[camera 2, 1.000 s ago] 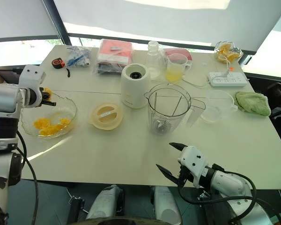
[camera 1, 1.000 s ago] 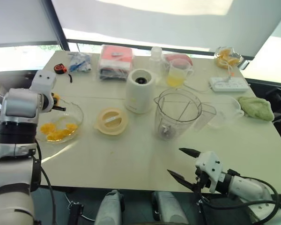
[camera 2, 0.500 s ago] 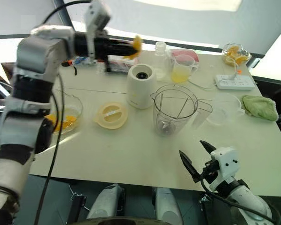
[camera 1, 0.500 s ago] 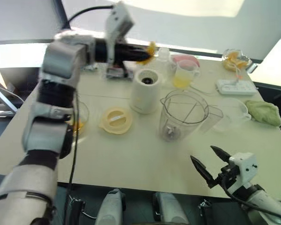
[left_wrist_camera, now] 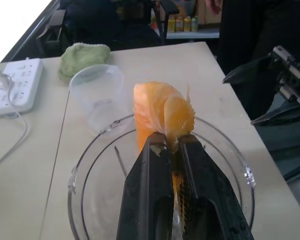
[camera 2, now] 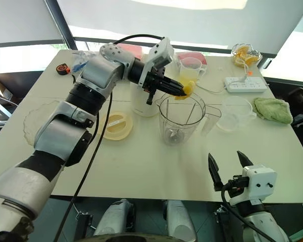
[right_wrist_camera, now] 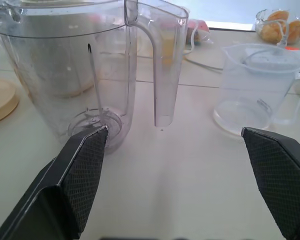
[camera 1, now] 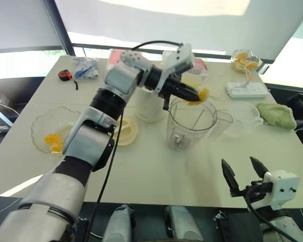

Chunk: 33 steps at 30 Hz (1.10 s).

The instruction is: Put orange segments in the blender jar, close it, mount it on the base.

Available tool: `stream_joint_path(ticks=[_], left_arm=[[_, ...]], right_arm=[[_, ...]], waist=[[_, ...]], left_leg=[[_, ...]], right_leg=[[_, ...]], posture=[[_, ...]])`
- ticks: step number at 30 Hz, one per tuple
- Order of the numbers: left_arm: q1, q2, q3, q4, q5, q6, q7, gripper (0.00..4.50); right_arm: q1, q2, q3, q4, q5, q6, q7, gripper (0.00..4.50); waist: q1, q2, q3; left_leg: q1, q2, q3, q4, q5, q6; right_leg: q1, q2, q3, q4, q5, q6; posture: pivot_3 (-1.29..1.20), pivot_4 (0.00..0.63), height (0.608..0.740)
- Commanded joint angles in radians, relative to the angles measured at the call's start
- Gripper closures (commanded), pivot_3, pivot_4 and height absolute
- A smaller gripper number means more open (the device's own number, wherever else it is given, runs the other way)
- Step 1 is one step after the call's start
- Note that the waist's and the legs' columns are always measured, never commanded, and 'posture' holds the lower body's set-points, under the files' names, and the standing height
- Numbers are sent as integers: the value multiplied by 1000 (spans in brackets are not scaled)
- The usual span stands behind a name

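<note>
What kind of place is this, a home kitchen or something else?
Probably a test setup in an office-like room, not a kitchen: a plain table beside large shaded windows carries a blender jar, a power strip and a tape measure.

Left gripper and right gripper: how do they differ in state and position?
The left gripper is shut on an orange segment; the right gripper is open and holds nothing. The left gripper is over the blender jar; the right gripper is at the near edge of the table. Both have two black fingers.
</note>
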Motion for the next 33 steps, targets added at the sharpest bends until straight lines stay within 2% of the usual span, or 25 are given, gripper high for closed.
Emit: stream_joint_path(ticks=[1, 2, 8, 9, 16, 20, 24, 26, 30, 33], left_arm=[[22, -15, -27, -1, 42, -81, -20, 3768], [27, -20, -33, 6, 55, -93, -13, 3510], [12, -52, -22, 94, 111, -155, 69, 388], [8, -57, -12, 102, 108, -163, 78, 89], [-9, -77, 128, 50, 16, -145, 154, 89], [-1, -88, 246, -33, -50, -157, 280, 89], [33, -44, 360, -184, -154, 26, 375, 89], [93, -10, 386, -305, -197, 103, 394, 89], [310, 116, 368, -644, -259, 244, 381, 89], [463, 220, 389, -847, -352, 384, 369, 89]], right_arm=[[-27, 1, -1, -35, -6, -19, -19, 0], [-37, -1, -4, -29, -7, -19, -23, 0], [-76, -16, -26, -8, -10, -18, -32, 0], [-80, -19, -27, -5, -11, -18, -33, 0], [-142, -32, -35, 69, -22, -26, -48, 0], [-183, -37, -85, 132, -40, -48, -87, 0], [-284, -39, -156, 227, -87, -49, -181, 0], [-329, -38, -186, 270, -90, -38, -217, 0], [-410, -67, -214, 385, -113, -37, -244, 0], [-472, -98, -231, 473, -116, -37, -246, 0]], waist=[[1, 0, 0], [2, 0, 0], [4, 0, 0], [3, 0, 0], [2, -1, 1], [5, -1, 1], [4, 1, 0], [2, 3, -1], [-8, 11, -5], [-6, 11, -4]], left_leg=[[0, 0, 0, 0, 0, 0], [0, 0, 0, 0, 0, 0], [-1, 0, 0, 0, 0, 0], [-1, 0, 0, 0, 0, 0], [-4, 0, 0, 0, -1, 1], [-9, 0, -1, 0, -1, 2], [-11, -1, -2, 0, -1, 2], [-10, -1, -3, 0, -1, 2], [-1, 0, -3, -2, -1, 2], [2, 0, -2, -2, 0, 1]], right_leg=[[0, 0, 0, 0, 0, 0], [0, 0, 0, 0, 0, 0], [0, 0, -1, 0, 0, 0], [0, 0, -1, 0, 0, 0], [-1, 0, -1, -2, 0, 1], [-5, 0, -2, -3, 2, 6], [-8, -1, -3, -1, 2, 7], [-8, 0, -4, 1, 2, 7], [-4, 0, -1, 4, 2, 6], [-2, 0, 0, 7, 2, 6]], posture=[[0, 150, 740], [0, 150, 740], [0, 150, 740], [0, 150, 740], [0, 150, 740], [0, 150, 740], [0, 150, 740], [0, 150, 740], [0, 150, 740], [0, 150, 740]])
